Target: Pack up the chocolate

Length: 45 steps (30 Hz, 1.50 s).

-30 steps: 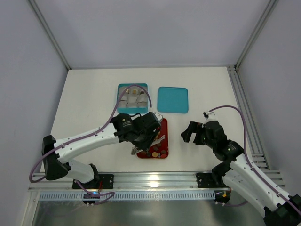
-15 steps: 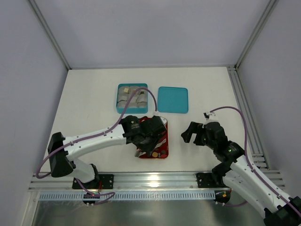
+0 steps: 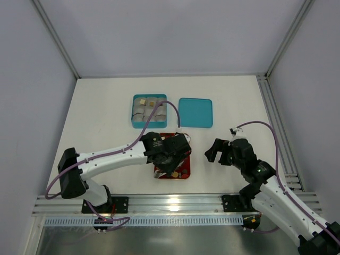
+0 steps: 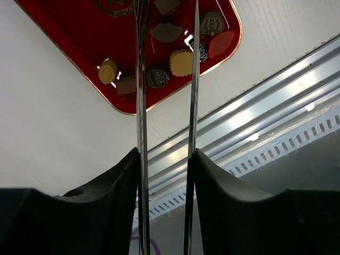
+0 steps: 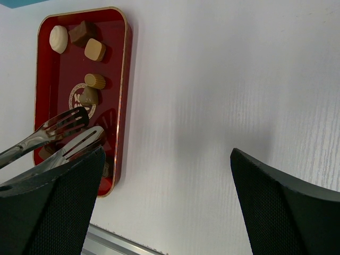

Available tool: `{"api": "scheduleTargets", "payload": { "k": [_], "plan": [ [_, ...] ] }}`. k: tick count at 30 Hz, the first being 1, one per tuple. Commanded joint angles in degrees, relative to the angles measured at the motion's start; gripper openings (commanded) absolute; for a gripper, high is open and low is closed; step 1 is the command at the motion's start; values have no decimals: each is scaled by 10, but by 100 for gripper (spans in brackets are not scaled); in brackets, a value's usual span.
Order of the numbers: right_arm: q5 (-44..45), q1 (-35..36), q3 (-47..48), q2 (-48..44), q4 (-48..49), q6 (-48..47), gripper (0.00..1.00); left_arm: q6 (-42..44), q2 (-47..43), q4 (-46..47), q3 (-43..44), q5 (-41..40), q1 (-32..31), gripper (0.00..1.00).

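The red tray [image 3: 184, 173] lies in front of the arms with several pieces of chocolate [image 4: 181, 62] on it: tan, brown, dark and cream [image 5: 58, 39]. My left gripper [image 3: 169, 154] hangs over the tray, shut on a pair of metal tongs [image 4: 141, 79]. The tongs' tips [image 5: 66, 125] hover above the tray's middle, and nothing shows between them. My right gripper [image 5: 167, 154] stands open over bare table right of the tray, with nothing in it.
A teal box [image 3: 133, 112] with pale paper cups, some holding pieces, stands behind the tray. Its teal lid [image 3: 195, 112] lies flat to the right. The metal rail [image 4: 255, 106] runs along the table's near edge.
My left arm has moved only a little, keeping the tongs over the red tray. The box is uncovered. The right arm has not moved.
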Motion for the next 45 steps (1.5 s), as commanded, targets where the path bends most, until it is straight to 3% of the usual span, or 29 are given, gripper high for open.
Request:
{"api": "scheduleTargets", "payload": {
  "k": [1,21,45],
  "plan": [
    [5,3,0,-8,10,6,100,-11,1,16,-1,-13,-5,43],
    [3,3,-7,-6,16,9,100,-16,0,15,-12,-20,-8,41],
    [5,3,-3,-8,13,8,100,-7,12,0,12,-58,-11,27]
  ]
}}
